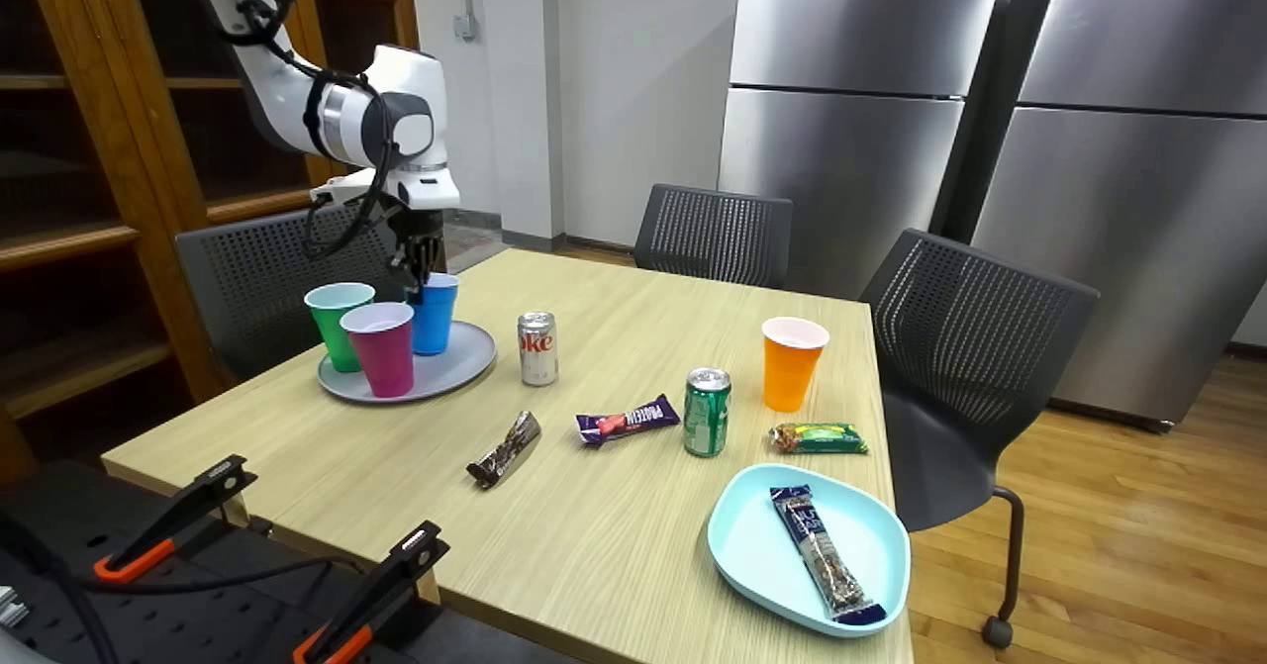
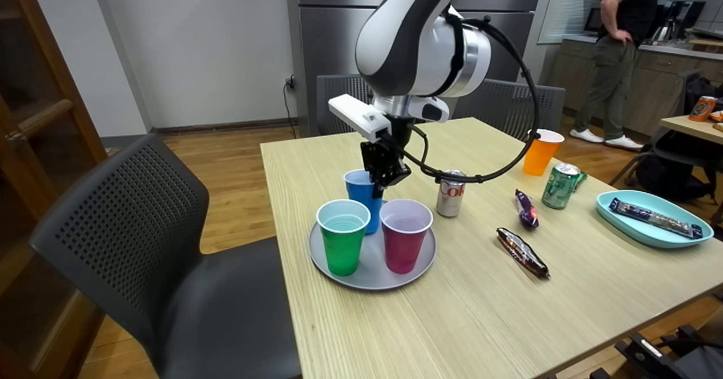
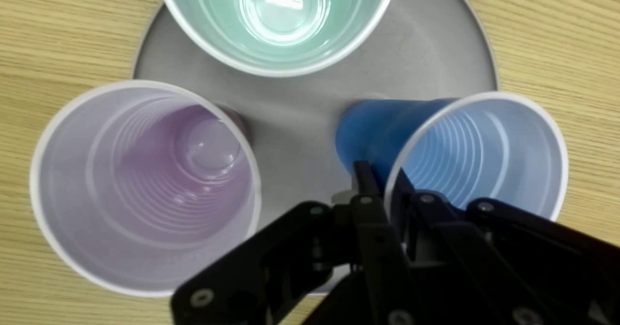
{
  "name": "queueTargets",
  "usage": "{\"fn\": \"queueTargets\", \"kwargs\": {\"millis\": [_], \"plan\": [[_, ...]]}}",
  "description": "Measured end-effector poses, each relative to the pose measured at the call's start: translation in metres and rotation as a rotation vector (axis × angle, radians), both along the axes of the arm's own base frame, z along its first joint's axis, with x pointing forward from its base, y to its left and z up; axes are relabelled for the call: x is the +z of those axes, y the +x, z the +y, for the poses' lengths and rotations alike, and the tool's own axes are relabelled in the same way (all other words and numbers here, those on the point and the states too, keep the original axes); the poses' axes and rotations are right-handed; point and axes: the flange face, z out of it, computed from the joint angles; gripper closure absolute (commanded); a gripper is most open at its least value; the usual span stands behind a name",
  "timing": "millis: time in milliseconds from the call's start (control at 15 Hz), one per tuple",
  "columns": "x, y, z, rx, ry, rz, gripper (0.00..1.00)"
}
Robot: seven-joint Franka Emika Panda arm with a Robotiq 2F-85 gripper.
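Blue cup [image 3: 450,150], upright on the gray plate [image 3: 295,116] — your fingers [image 3: 369,213] at its rim.
Your fingers stand narrow, one inside the cup and one outside, the wall between them; whether they pinch it, you cannot tell. On the same plate: one green cup [image 2: 342,246] and one magenta cup [image 2: 403,240], both upright. On the table [image 2: 486,311], near the plate: one silver Coke can [image 1: 537,349], upright. Farther along — one brown-wrapped bar [image 1: 505,449], one purple-wrapped bar [image 1: 628,421], one green soda can [image 1: 707,413].

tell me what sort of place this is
Probably a break room or office kitchen: there are steel fridges, a kitchen counter in the background of an exterior view, and chairs around a table.
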Motion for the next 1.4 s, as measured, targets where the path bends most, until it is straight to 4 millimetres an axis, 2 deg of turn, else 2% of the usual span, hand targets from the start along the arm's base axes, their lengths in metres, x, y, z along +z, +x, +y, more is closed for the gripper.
{"fn": "queueTargets", "kwargs": {"millis": [400,533,1400], "plan": [[0.002,0.002,0.0,-0.004,0.003,-0.02,0.12],[0.003,0.003,0.0,-0.004,0.003,-0.026,0.0],[0.014,0.009,-0.002,-0.013,0.008,-0.066,0.0]]}}
